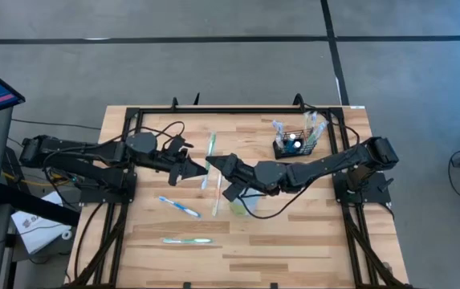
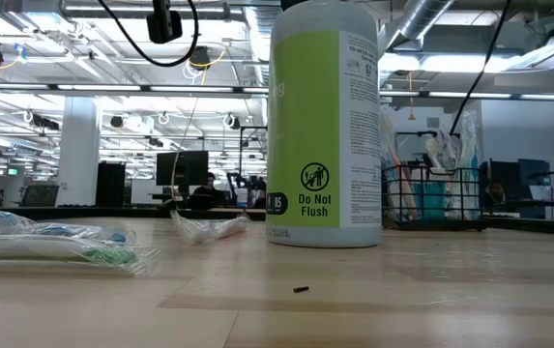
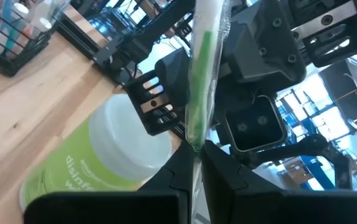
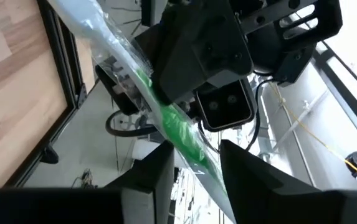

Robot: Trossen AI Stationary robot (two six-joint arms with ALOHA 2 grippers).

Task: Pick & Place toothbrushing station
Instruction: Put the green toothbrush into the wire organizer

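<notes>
The light wooden plank surface (image 1: 294,233) carries a white-and-green cylindrical wipes canister (image 2: 323,124). Above centre, left pincer (image 1: 200,168) clamps one green wrapped toothbrush (image 1: 211,152) and right pincer is closing on it. The black wire-mesh basket (image 1: 297,141) sits at the far right corner.

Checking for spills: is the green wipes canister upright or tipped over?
Upright. The wipes canister stands on its base on the table in the low view, label text level.
</notes>
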